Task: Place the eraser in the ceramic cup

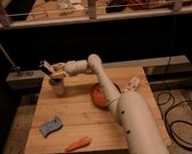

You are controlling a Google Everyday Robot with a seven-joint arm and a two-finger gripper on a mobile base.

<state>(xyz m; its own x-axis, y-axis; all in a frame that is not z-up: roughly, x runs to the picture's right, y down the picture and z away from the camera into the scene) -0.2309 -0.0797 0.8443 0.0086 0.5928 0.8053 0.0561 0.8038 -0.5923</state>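
A wooden table (87, 117) is sitting in a dim room, seen from above and in front; a white robot arm (102, 86) is reaching from the lower right across the tabletop toward its far left corner; the gripper (54, 71) is hanging directly over the cup (58, 87), a small greyish-beige cylinder standing upright near that corner. The eraser (47, 67), a thin pale slab with a darker end, is sticking up and to the left out of the gripper at a tilt, above the cup's rim and not yet inside it; the jaws are opening to let go of the eraser. This positioning looks deliberate: the slab is being kept over the dark opening so that it can drop or be lowered straight in. The task appears to be at its final step, with the letting go under way. Behind the arm's elbow an orange-red bowl (97, 95) is partly hidden; a wavy blue sponge (51, 125) is lying near the front left; a carrot (77, 143) is resting at the front edge, all well apart from the cup.
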